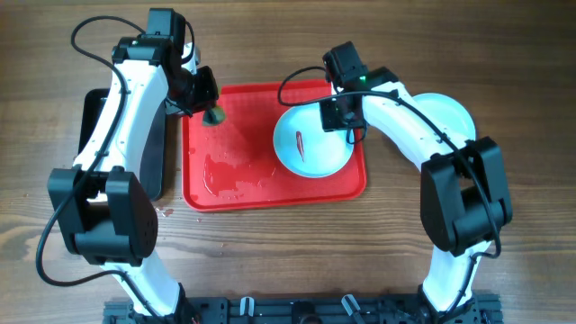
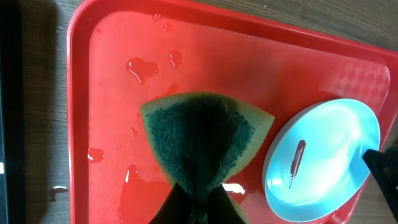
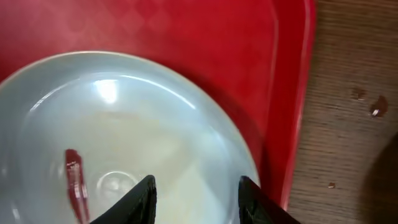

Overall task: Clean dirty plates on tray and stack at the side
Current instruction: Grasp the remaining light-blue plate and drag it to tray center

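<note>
Holding a sponge [image 2: 199,134] pinched tight in the left claw [image 2: 193,208], scrubby green face up, just over the wet upper-left of the tray [image 1: 234,184]. Hovering with the right claw [image 3: 198,193] part open over the plate [image 3: 124,124], close to its rim, gripping nothing (touching the rim or not: cannot tell).

Looking at one turquoise plate on the tray's right half, with a dark red smear [image 2: 297,163] left of its middle, not yet wiped. Seeing a second plate [image 1: 450,112], also turquoise, off the tray to the right, half hidden under the right arm (probably the start of the stack).

Judging the step in hand as wiping that smear. To do it well:

- Bring the sponge across and set it down flat, not edge-on, at one end of the streak.
- Drag along its length rather than across it, to avoid spreading the mess.
- Pin the rim with the right claw first, to stop any skating on the wet tray under a sideways push (likely with so shallow a dish).
- Press lightly, then pass once more to catch any leftover film.
- Lift the sponge well clear before moving the plate to the side.
</note>
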Robot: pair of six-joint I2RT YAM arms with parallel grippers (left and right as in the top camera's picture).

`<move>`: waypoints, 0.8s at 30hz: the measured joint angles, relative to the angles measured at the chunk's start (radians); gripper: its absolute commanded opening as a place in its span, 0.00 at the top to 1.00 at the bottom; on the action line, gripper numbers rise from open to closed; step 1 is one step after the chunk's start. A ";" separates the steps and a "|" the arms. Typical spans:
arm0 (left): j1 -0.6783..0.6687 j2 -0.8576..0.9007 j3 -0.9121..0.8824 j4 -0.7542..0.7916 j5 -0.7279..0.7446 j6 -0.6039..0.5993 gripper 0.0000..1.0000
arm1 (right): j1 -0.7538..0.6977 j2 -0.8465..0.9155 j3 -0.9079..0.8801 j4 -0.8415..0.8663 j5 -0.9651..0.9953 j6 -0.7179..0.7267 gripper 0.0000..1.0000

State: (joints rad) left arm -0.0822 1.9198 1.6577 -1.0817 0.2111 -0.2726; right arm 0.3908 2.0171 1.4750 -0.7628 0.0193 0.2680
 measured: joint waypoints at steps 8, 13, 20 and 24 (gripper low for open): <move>0.000 0.000 0.000 -0.003 0.000 0.000 0.96 | -0.019 0.002 -0.003 0.072 0.031 -0.003 0.55; 0.000 0.000 0.000 -0.011 0.000 0.000 0.96 | -0.019 0.063 -0.003 0.068 0.031 -0.005 0.55; 0.000 0.000 0.000 -0.011 0.000 0.000 0.96 | -0.019 0.079 -0.003 -0.047 -0.056 -0.002 0.82; 0.000 0.000 0.000 -0.011 0.000 0.000 0.96 | -0.001 0.079 -0.003 -0.066 -0.185 0.064 0.87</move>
State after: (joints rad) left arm -0.0822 1.9198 1.6577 -1.0931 0.2115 -0.2726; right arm 0.3897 2.0956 1.4719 -0.8291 -0.1661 0.3321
